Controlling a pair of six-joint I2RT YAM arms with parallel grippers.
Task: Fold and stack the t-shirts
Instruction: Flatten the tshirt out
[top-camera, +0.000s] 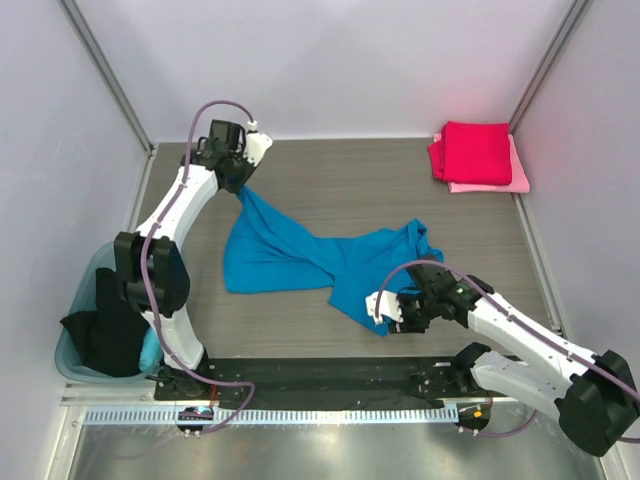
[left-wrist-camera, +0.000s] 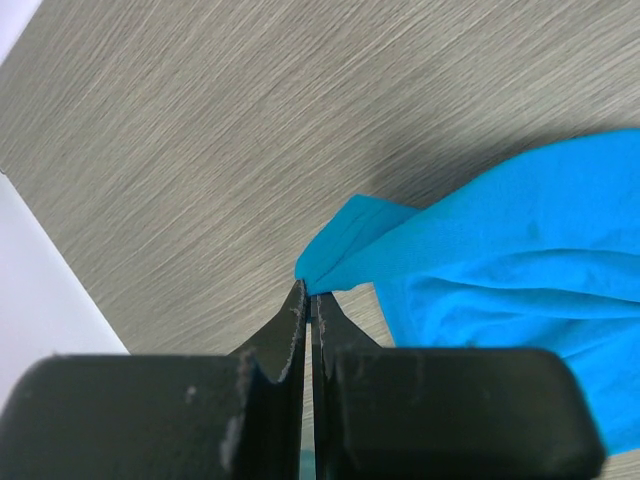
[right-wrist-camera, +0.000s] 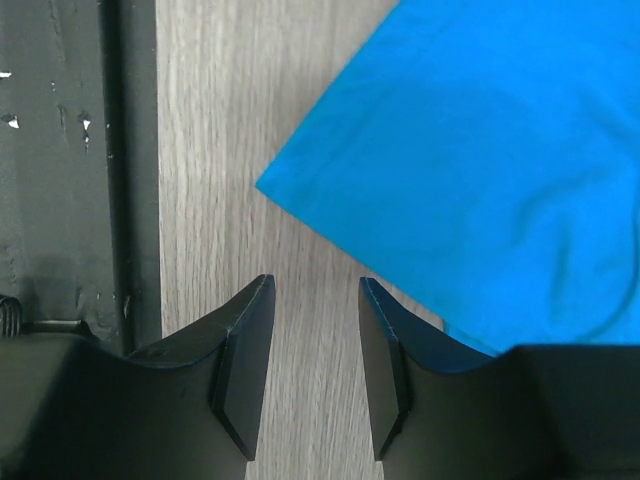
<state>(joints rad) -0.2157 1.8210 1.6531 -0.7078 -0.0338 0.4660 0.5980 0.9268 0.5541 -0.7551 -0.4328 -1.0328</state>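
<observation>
Shirt in hand: bright blue soft cloth t-shirt (top-camera: 300, 255) (left-wrist-camera: 520, 250) (right-wrist-camera: 480, 150), rumpled and spread across the grey wood-grain tabletop (top-camera: 350, 180), its far-left corner drawn up off the surface.
Left fingers (top-camera: 240, 182) (left-wrist-camera: 285, 340): pressed together, pinching that raised far-left corner of the blue t-shirt at their tips.
Right fingers (top-camera: 385, 315) (right-wrist-camera: 245, 350): apart with nothing between them, over bare tabletop just beside the blue t-shirt's near corner; the right-hand one sits at the cloth's edge.
Folded pile: crimson folded cloth t-shirt (top-camera: 475, 152) lying on a pale pink folded t-shirt (top-camera: 515, 182), well apart from the blue t-shirt, beyond it to the far right.
Tub: translucent teal plastic tub (top-camera: 70, 355), near and to the left of the blue t-shirt, off the tabletop's edge, with a black cloth t-shirt (top-camera: 100, 330) draped over its rim.
Mounting strip: black metal strip (top-camera: 330, 380) (right-wrist-camera: 60, 150), just nearer than the blue t-shirt's near corner.
</observation>
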